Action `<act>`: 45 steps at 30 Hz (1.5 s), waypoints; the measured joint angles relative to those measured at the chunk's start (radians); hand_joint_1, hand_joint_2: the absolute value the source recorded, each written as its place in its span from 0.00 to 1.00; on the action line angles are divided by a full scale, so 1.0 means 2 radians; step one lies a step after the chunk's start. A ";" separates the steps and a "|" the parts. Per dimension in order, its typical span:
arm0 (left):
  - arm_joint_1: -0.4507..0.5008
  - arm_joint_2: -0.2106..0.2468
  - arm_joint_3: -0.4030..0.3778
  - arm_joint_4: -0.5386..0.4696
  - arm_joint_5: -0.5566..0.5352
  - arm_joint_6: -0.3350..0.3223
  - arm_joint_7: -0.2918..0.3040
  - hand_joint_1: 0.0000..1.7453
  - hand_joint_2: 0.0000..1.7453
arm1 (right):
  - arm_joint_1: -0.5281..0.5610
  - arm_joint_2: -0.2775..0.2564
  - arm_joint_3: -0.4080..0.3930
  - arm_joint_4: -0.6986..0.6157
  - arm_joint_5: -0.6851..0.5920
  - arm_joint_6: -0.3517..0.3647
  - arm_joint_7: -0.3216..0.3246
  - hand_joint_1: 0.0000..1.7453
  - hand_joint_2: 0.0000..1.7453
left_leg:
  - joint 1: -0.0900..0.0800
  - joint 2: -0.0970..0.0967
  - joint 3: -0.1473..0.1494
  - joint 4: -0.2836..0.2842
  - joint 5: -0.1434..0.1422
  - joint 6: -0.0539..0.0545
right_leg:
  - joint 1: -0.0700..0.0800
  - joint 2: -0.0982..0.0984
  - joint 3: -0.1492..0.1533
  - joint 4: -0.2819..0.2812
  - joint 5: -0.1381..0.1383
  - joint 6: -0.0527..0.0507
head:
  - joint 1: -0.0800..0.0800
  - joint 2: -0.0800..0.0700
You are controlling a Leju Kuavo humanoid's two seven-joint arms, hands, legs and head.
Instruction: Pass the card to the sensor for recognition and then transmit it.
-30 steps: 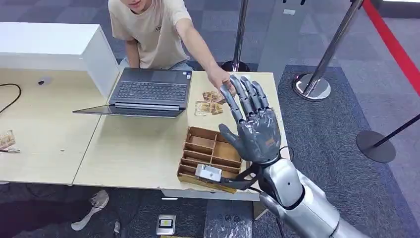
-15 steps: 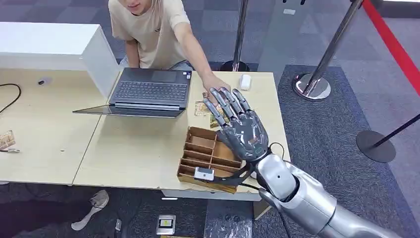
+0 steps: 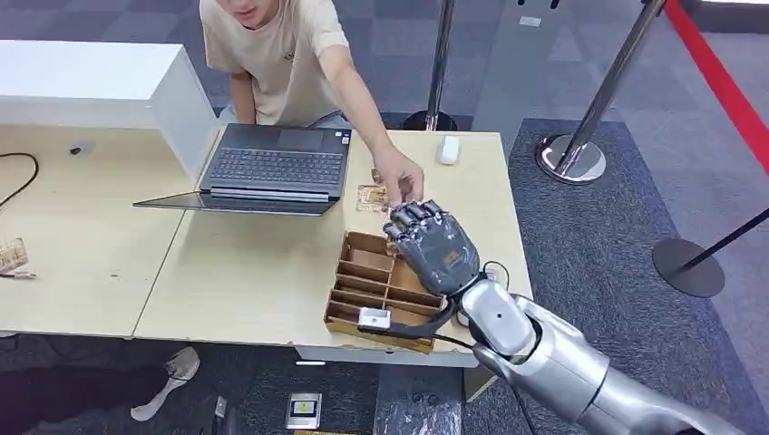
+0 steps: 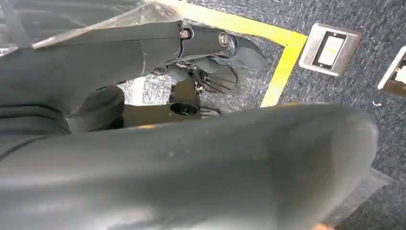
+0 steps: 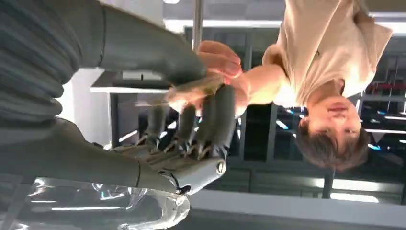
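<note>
Right hand: your right hand sits over the far edge of the wooden tray, thumb and fingers closed on the card in the wrist view.
Card: from the head camera your fingers hide it; it is a thin blurred strip in the wrist view.
Person: their hand is at 12 o'clock from yours, touching the same card.
Left hand: blurred grey fills its wrist view; it is open and empty.
Sensor: the reader lies on the table right of the tray, mostly hidden under your right wrist.
</note>
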 joint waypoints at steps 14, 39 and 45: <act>-0.004 -0.005 -0.008 0.000 -0.012 0.000 0.003 0.00 0.00 | -0.005 0.011 0.004 0.017 -0.022 -0.007 -0.004 1.00 1.00 | 0.000 0.000 0.000 0.000 0.000 0.000 | 0.000 0.000 0.000 0.000 0.000 0.000 | 0.000 0.000; 0.016 0.002 -0.007 0.000 0.014 0.013 -0.033 0.00 0.00 | 0.110 0.018 -0.177 0.002 -0.591 -0.031 -0.074 1.00 1.00 | 0.000 0.000 0.000 0.000 0.000 0.000 | 0.000 0.000 0.000 0.000 0.000 0.000 | 0.000 0.000; 0.015 0.002 -0.007 0.000 0.014 0.013 -0.033 0.00 0.00 | 0.114 0.019 -0.203 0.019 -0.593 -0.031 -0.076 1.00 1.00 | 0.000 0.000 0.000 0.000 0.000 0.000 | 0.000 0.000 0.000 0.000 0.000 0.000 | 0.000 0.000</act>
